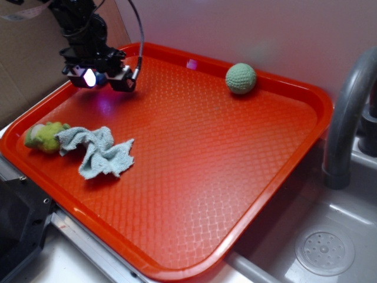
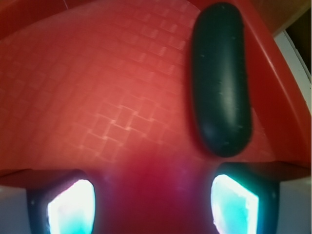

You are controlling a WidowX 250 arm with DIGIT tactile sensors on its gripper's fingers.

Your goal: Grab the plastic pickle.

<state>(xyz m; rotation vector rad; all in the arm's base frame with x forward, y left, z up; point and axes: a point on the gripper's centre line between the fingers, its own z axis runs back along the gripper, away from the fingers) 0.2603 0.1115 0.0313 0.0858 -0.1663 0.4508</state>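
**Closing in on the pickle, not yet gripping**

My hand (image 1: 100,78) hung low over the far left corner of the tray (image 1: 235,177), fingers spread and holding nothing. In the wrist view both fingertips (image 2: 70,207) showed at the bottom edge, well apart, with bare red tray floor between them.

The pickle (image 2: 222,80) lay flat on the tray, close to the raised rim on that side. It sat ahead of my hand and off toward the right fingertip, not between the two, and nothing touched it. In the exterior view I could see only part of it; my hand and arm covered most of that corner.

I judged this to be the approach step, with the grab undone. The next move called for shifting sideways until the pickle's narrow width lay between the fingers, then going down and closing across it. The smooth rounded plastic looked likely to slip, and the nearby rim left little room for the outer finger.

The tray also held a knitted ball (image 1: 241,78) near the far edge, and a fuzzy lump (image 1: 43,135) touching a crumpled cloth (image 1: 100,152) near the left edge, all well apart from my hand.
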